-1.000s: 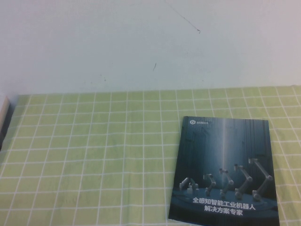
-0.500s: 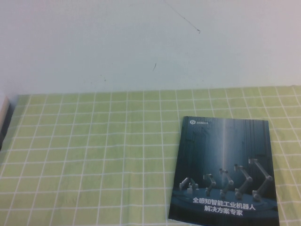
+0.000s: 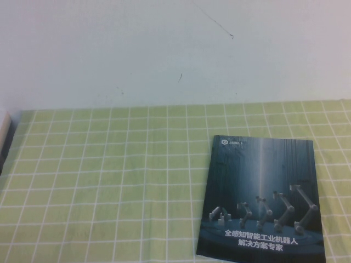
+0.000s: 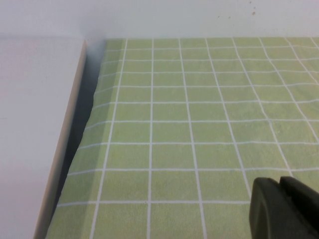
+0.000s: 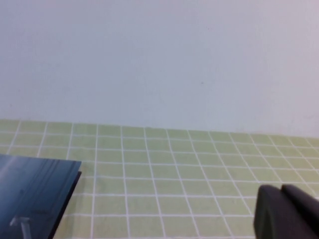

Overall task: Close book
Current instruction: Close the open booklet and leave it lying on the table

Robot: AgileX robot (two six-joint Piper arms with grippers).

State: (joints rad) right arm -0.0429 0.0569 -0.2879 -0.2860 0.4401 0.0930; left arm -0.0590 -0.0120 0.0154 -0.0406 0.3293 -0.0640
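Just above tablecloth [image 4: 174, 129]: left gripper [image 4: 281, 188], right gripper [image 5: 282, 193], fingers [image 4: 265, 206] together.

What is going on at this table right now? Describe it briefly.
Nobody is handling the book: it lies flat and closed, cover up, on the green checked cloth toward the robot's right. The left claw hangs over bare cloth near the cloth's left edge. The right claw hangs over cloth apart from the book. Neither touches anything.

Lab setup: checked cloth [image 3: 109, 181], bare wall [image 3: 137, 49]
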